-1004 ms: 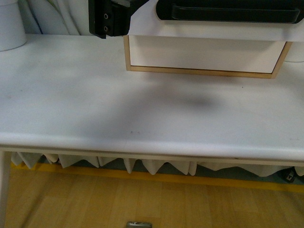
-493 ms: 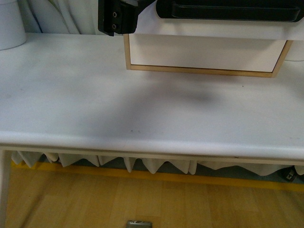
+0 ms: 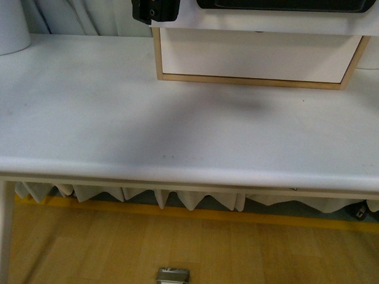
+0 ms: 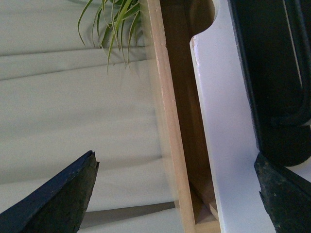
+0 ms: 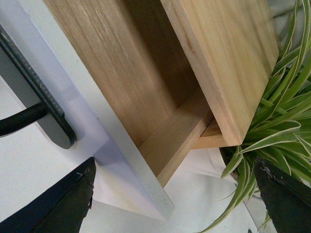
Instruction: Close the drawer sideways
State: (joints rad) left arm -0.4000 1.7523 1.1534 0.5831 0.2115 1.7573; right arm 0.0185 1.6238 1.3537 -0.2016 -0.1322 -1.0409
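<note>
The drawer (image 3: 260, 22) with the long black bar handle (image 3: 284, 5) stands pulled out of its light-wood cabinet at the top of the front view. In the left wrist view its white front (image 4: 223, 145), the notch in its top edge and the handle (image 4: 277, 73) show, with a gap to the cabinet frame (image 4: 167, 121). My left gripper (image 4: 177, 194) is open and straddles the drawer's left end; its body (image 3: 155, 10) shows beside the drawer. My right gripper (image 5: 175, 194) is open at the drawer's other end, by the white front (image 5: 121, 160) and wooden side (image 5: 121, 73).
A plain white drawer (image 3: 254, 56) without a handle sits below, on the white table (image 3: 148, 118). A green plant (image 5: 272, 121) stands right beside the cabinet. A white cylinder (image 3: 12, 26) stands at the table's far left. White curtains hang behind.
The view has shifted so the cabinet sits higher in frame. My left gripper has moved right, closer against the drawer's left end.
</note>
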